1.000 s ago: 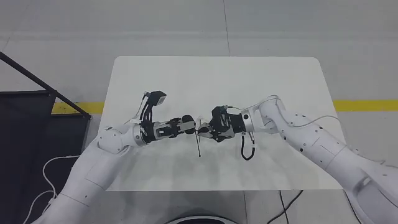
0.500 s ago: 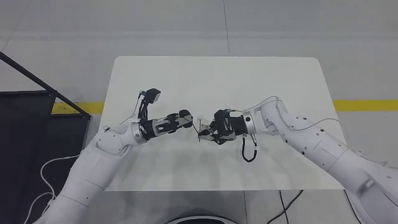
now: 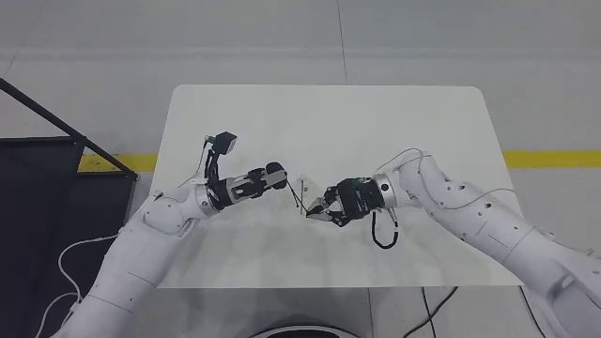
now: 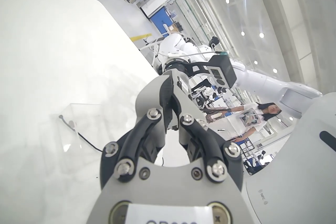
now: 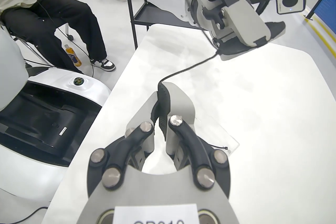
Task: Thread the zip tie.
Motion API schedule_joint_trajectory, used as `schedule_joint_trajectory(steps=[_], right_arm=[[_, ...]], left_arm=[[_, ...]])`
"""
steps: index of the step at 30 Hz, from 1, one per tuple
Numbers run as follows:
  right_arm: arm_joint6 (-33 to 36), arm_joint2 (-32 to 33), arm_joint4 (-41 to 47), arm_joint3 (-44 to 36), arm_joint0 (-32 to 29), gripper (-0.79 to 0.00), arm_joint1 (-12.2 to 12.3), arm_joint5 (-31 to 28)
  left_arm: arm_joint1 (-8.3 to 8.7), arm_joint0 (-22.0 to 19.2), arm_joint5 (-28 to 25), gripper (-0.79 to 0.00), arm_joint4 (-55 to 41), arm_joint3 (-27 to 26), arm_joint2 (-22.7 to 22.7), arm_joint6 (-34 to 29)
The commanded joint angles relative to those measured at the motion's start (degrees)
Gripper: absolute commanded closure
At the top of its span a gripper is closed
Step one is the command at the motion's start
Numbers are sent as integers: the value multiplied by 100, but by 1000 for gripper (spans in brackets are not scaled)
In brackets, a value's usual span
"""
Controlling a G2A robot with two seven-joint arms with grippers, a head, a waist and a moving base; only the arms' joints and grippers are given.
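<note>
A thin black zip tie (image 3: pixel 298 197) (image 5: pixel 189 68) spans the gap between my two grippers, high over the middle of the white table (image 3: pixel 423 122). My right gripper (image 3: pixel 315 210) (image 5: pixel 160 88) is shut on one end of it. My left gripper (image 3: pixel 279 173) (image 4: pixel 169 83) (image 5: pixel 260 42) stands across from it with its fingers shut, and the tie's other end runs in at its pads. A second black strand (image 4: pixel 78 133) with a small head lies by a clear plastic sheet (image 4: pixel 78 109) (image 5: pixel 231 142) under the grippers.
A black frame and dark mat (image 3: pixel 38 188) stand off the table's left edge. The table's near edge is a short way behind the grippers. Bare tabletop stretches to the far side and to the right (image 3: pixel 441 150).
The grippers have drawn apart, the left back and to the left, the right nearer and to the right. The zip tie hung down below them; now it stretches between them.
</note>
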Motion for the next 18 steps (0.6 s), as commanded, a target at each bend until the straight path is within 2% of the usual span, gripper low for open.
schedule_joint_trajectory(steps=[1, 12, 18], right_arm=[[-274, 0, -290, 9, -2, 0, 18, 0], [-283, 0, -290, -497, 29, 0, 210, 7], [-505, 0, -459, -676, -9, 0, 352, 229]], left_arm=[[0, 5, -13, 0, 21, 9, -7, 21], [8, 18, -42, 0, -9, 73, -57, 44], [10, 23, -47, 0, -16, 86, -67, 52]])
